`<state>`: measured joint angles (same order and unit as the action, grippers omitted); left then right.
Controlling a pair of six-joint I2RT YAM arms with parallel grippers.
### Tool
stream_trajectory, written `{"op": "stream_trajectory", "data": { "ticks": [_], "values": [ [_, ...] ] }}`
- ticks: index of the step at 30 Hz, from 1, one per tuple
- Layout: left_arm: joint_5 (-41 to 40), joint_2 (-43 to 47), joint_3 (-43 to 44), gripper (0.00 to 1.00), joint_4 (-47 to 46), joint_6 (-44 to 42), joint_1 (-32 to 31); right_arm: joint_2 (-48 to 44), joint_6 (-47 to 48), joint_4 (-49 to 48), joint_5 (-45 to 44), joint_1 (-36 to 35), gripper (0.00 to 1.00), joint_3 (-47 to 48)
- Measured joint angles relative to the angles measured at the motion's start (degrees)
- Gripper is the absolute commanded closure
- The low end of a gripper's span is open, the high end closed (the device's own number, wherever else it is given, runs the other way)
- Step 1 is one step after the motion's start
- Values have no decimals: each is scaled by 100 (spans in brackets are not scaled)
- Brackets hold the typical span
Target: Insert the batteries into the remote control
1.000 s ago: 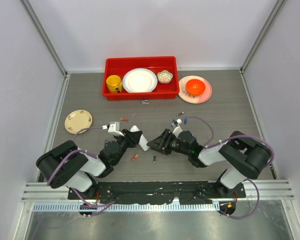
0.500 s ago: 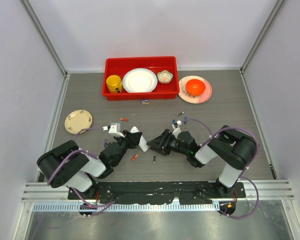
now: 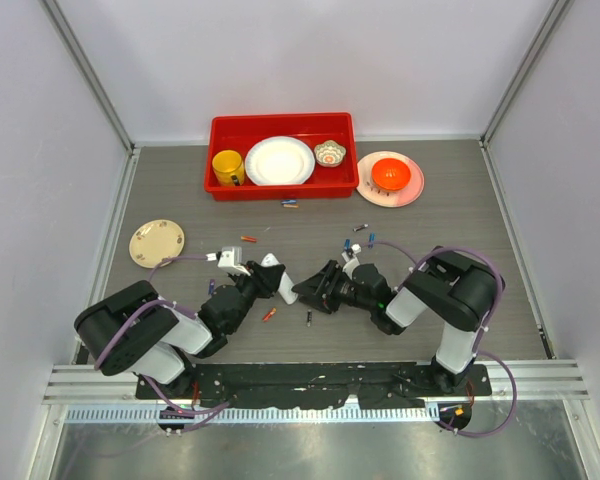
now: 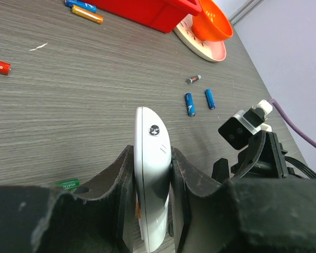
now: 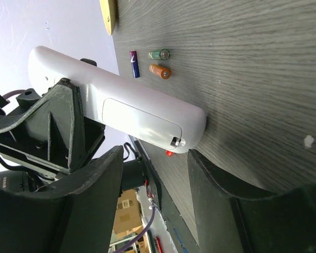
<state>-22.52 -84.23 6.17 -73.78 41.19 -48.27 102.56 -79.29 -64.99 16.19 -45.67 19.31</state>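
My left gripper (image 3: 265, 281) is shut on the white remote control (image 3: 277, 275) and holds it on edge just above the table; its pads clamp the remote's sides in the left wrist view (image 4: 151, 174). My right gripper (image 3: 304, 288) is open and empty, with its jaws on either side of the remote's free end (image 5: 121, 103) and not touching it. The remote's back cover (image 5: 139, 118) looks closed. Batteries lie loose: an orange one (image 3: 269, 314) and a black one (image 3: 309, 319) near the grippers, a red one (image 3: 248, 239), and blue ones (image 3: 371, 240) farther back.
A red bin (image 3: 220, 125) at the back holds a yellow cup, a white plate and a small bowl. A pink plate (image 3: 410, 192) carrying an orange bowl stands to its right. A floral saucer (image 3: 156, 242) lies at the left. Two more batteries (image 3: 290, 204) lie in front of the bin.
My right arm's elbow has swung inward and its gripper has crept slightly left toward the remote's end. My left gripper and the remote have not moved.
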Motion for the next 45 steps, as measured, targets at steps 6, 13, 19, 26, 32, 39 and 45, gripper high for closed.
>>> {"op": "stream_trajectory", "data": {
  "ticks": [6,13,19,26,32,39,45],
  "values": [
    [0,-4,-2,100,-9,-2,-11,101,-74,-146,-2,0,46,15],
    [0,-15,-2,100,-17,7,-11,166,-111,-256,-2,0,49,46],
    [0,-15,-2,100,-17,9,-11,238,-151,-315,0,0,49,74],
    [-2,-15,-2,100,-17,9,-11,304,-177,-385,0,0,52,74],
    [0,-15,-2,100,-17,15,-15,385,-203,-444,0,0,52,74],
    [-7,-15,-9,100,-28,13,-26,444,-249,-525,0,0,49,74],
    [-22,-15,-15,100,-39,13,-37,474,-280,-551,0,0,54,76]
  ]
}}
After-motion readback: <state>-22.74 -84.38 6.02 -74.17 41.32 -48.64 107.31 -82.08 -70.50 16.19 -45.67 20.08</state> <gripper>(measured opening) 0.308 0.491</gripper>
